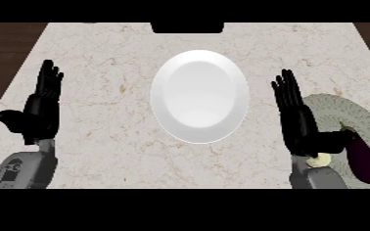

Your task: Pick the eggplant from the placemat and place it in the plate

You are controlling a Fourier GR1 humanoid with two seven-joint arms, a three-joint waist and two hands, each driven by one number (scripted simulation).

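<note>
A white plate point(199, 96) lies in the middle of the marble counter. At the right edge a dark purple eggplant point(358, 157) rests on a round grey-green placemat point(334, 108), partly cut off by the view's edge. My right hand point(299, 122) stands open just left of the placemat, fingers straight up, its thumb reaching toward the eggplant's stem end without curling round it. My left hand point(40, 108) is open and resting at the left edge, fingers up, holding nothing.
A dark object point(186, 27) sits at the counter's far edge behind the plate. A small pale round piece point(318, 160) shows by my right wrist. Dark wood point(16, 44) borders the counter at the left.
</note>
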